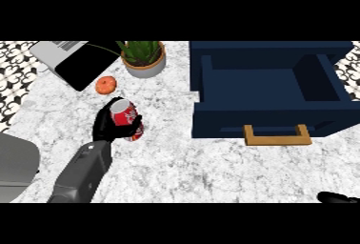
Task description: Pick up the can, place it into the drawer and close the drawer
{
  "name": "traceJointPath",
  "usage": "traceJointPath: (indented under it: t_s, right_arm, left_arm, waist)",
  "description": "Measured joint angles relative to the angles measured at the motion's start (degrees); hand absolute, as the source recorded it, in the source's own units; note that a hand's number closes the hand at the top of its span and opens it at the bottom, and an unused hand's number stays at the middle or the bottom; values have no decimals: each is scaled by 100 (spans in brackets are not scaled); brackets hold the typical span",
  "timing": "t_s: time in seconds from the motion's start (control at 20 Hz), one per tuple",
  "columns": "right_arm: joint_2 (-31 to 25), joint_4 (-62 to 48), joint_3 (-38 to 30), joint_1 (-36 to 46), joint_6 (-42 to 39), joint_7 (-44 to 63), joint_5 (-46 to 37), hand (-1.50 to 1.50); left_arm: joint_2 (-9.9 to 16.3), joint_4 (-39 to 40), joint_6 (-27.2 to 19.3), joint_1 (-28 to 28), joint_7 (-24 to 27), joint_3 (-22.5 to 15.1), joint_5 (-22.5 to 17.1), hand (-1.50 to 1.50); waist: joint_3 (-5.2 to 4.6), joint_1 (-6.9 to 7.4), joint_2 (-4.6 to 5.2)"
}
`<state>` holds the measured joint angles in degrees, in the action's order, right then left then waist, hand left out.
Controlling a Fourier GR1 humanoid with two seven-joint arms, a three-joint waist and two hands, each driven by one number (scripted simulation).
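Note:
A red can [125, 116] with white lettering is held tilted above the marble counter, left of centre. My left hand [107, 125] is curled round it from the left and below, hiding part of its side. The dark blue drawer [267, 81] stands pulled open at the upper right, its inside bare, with a wooden handle [277, 136] on its front panel. Only a small part of my right hand [336, 197] shows at the lower right edge, and its fingers are hidden.
An orange fruit [106, 85] lies just above the can. A potted plant [143, 57] stands at the back, and a laptop [74, 59] sits at the back left. A grey rounded object [15, 167] fills the lower left corner.

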<state>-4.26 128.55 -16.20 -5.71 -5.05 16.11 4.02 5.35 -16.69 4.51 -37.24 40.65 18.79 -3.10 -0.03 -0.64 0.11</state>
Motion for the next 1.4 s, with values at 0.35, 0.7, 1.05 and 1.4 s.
traceJointPath:
  t_s: [0.35,0.7,1.05,1.4]
  right_arm:
    - [-8,63,-62,-36,12,51,-11,-150]
    - [-63,69,-132,-12,17,121,-18,-150]
    - [-61,203,-183,-51,8,161,53,-150]
    - [-109,160,-166,124,57,254,-1,-150]
  left_arm:
    - [-376,-781,-390,-370,-839,-349,-33,150]
    - [-505,-2033,-775,-707,-2091,-1080,-228,150]
    - [-526,-3149,-1382,-1163,-3399,-1783,-690,150]
    - [-531,-3601,-2053,-2044,-4481,-2250,-725,150]
  waist:
    - [6,61,-31]
    - [7,80,-52]
    - [6,40,-44]
    - [5,13,-24]
